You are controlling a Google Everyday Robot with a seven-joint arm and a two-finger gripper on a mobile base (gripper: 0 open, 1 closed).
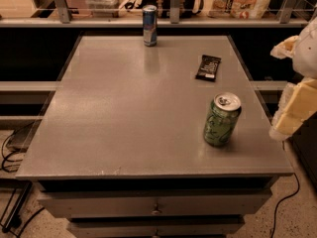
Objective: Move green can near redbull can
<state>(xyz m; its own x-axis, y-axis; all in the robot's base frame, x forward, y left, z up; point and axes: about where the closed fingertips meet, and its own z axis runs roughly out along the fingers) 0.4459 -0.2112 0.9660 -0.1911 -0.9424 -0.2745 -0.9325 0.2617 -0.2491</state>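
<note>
Off table side edge, claw near green can, not touching; grip state: open; redbull can far back.

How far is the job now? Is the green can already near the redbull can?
Done: nothing yet. The green can stands upright at the front right of the table; the redbull can stands at the far edge, well apart. In hand: the hand hangs beside the table's right edge, near the green can, not touching it. Left: grasp the green can, carry it across and set it beside the redbull can.
</note>
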